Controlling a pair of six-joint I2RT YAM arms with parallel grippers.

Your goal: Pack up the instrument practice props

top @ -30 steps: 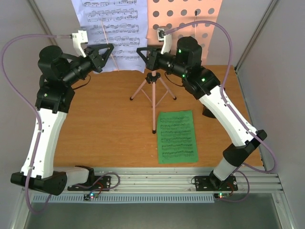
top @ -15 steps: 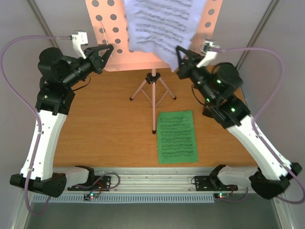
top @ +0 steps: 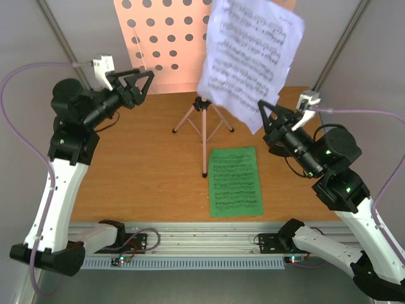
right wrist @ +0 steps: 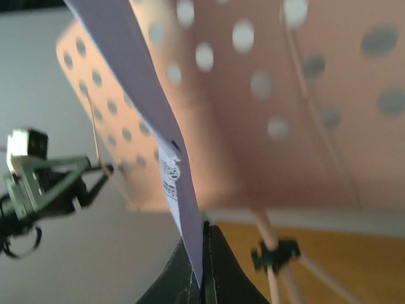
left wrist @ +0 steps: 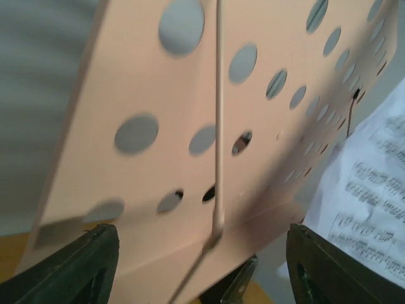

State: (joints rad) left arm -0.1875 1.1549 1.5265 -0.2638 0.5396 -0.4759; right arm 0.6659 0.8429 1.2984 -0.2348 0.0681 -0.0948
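Note:
The pink music stand's hole-punched desk (top: 164, 44) stands at the back on its tripod (top: 202, 123). My left gripper (top: 144, 82) is open at the desk's lower left edge. In the left wrist view its fingers (left wrist: 88, 266) straddle the desk (left wrist: 158, 190) and its thin wire arm (left wrist: 218, 126) without touching them. My right gripper (top: 262, 117) is shut on the lower corner of the white sheet (top: 250, 57) and holds it up in the air, right of the stand. The right wrist view shows that sheet (right wrist: 152, 114) edge-on in the shut jaws (right wrist: 202, 259). The green sheet (top: 235, 182) lies flat on the table.
Three tripod legs spread over the wooden table (top: 139, 171) behind the green sheet. Grey walls and slanted frame posts (top: 60, 38) close in the back and sides. An aluminium rail (top: 202, 240) runs along the near edge between the arm bases.
My right gripper has pulled the white sheet off the desk, to the right and toward the near side. My left gripper was shut at the desk's left edge and has opened.

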